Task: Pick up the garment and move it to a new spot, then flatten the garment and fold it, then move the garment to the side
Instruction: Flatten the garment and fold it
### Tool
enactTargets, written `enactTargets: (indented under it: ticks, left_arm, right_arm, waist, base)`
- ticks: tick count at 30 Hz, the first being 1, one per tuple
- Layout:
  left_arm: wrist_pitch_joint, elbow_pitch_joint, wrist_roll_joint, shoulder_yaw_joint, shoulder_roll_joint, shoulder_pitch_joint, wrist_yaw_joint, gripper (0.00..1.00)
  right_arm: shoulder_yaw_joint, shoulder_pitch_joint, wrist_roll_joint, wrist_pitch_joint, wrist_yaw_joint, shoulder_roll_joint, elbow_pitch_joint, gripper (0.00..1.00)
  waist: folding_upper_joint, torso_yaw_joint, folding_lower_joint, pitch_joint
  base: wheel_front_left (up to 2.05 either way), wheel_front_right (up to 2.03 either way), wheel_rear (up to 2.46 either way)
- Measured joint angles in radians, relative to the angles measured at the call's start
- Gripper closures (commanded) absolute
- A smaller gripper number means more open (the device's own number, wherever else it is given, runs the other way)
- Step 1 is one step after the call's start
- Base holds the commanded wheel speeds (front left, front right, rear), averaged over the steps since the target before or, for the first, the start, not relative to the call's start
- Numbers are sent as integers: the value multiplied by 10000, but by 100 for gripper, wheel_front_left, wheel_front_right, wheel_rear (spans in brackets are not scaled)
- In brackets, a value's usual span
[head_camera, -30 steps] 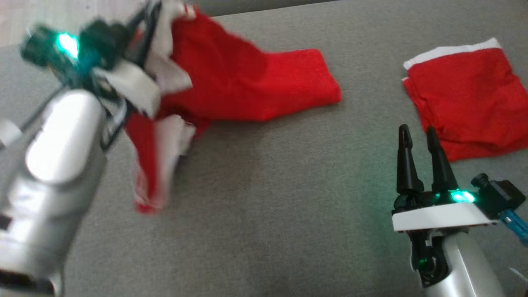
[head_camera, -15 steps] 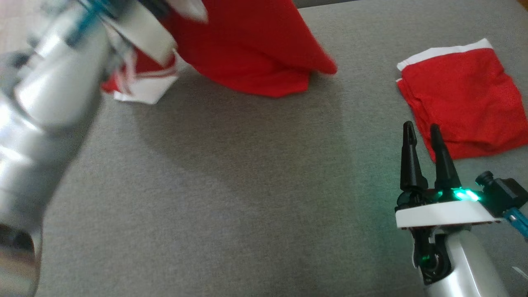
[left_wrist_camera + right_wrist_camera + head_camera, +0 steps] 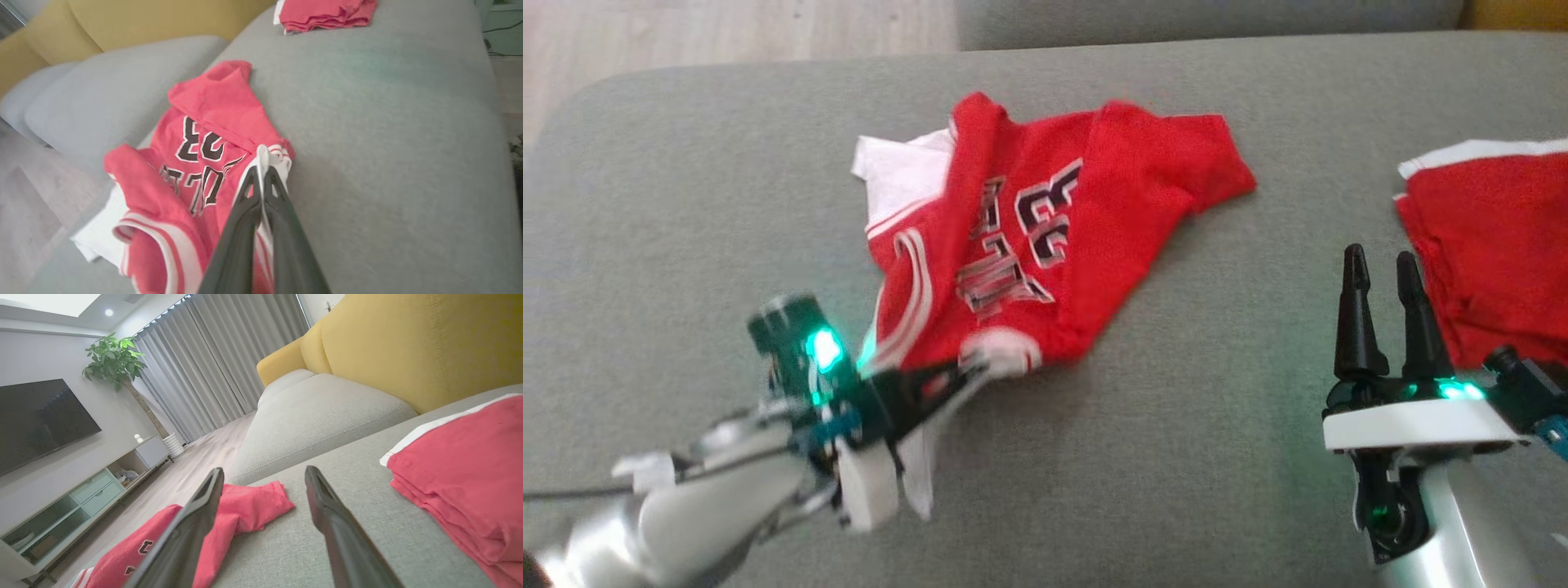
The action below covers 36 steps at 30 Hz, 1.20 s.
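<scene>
Left grip: the left gripper was shut tight on the white edge of the jersey. A little bit of the edge stuck out past the tips.
Why held so: I think it pinched the edge so it could pull the jersey out flat. An edge is thin and easy to grab.
Jersey from the left fingers: one edge sat right between them. The rest lay ahead of the tips and off to their left side. It was rumpled, with one part flopped over and the number facing up.
Right grip: the right gripper had its fingers wide apart with nothing in them.
Why held so: it looked like it was waiting its turn, maybe to take another edge.
Jersey from the right fingers: well apart, off to their left, not touching.
Folded cloth: just beside the right fingers, on their right. It looked neat, so I think it was meant to be left alone.
Sofa: under both cloths.
Job so far: the jersey was down on the sofa but not flat and not yet folded.
</scene>
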Motion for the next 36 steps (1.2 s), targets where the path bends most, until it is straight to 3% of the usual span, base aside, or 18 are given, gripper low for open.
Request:
enactTargets:
  ticks: [5,6,7,12,16,26,32,36]
  left_arm:
    - [539,-360,-226,-263,182,819,2,100]
    - [757,-345,-380,-272,127,1058,8,11]
    - [830,-326,-510,-276,88,1180,13,0]
    - [901,-205,-660,-295,-163,1491,353,0]
    - [675,-199,-1041,115,-203,1500,913,0]
    - [-1312,-644,-3325,3336,-612,2168,3277,0]
    - [-1496,-920,-3532,4815,-1183,3160,3904,0]
    - [-1522,-1112,-3187,6103,-2040,4501,3912,0]
  right_arm:
    - [-12,0,-2,0,0,0,86,0]
    - [-10,0,-2,0,0,0,111,0]
    - [-8,0,-2,0,0,2,117,0]
    - [-8,14,-77,0,0,0,165,0]
    - [-10,70,-98,0,0,0,171,0]
    - [-123,305,-495,0,0,2,-564,0]
    - [-161,491,-815,0,0,4,-848,0]
    - [-132,725,-909,0,0,4,-949,0]
  waist:
    - [0,365,0,-153]
    - [0,464,0,-203]
    - [0,500,0,-222]
    - [0,587,0,-357]
    - [0,636,0,-497]
    - [0,715,-1,-814]
    - [0,773,0,-880]
    - [0,805,0,-890]
  base:
    - [0,0,0]
    - [0,0,0]
    - [0,0,0]
    - [0,0,0]
    - [0,0,0]
    - [0,0,0]
    - [0,0,0]
    - [0,0,0]
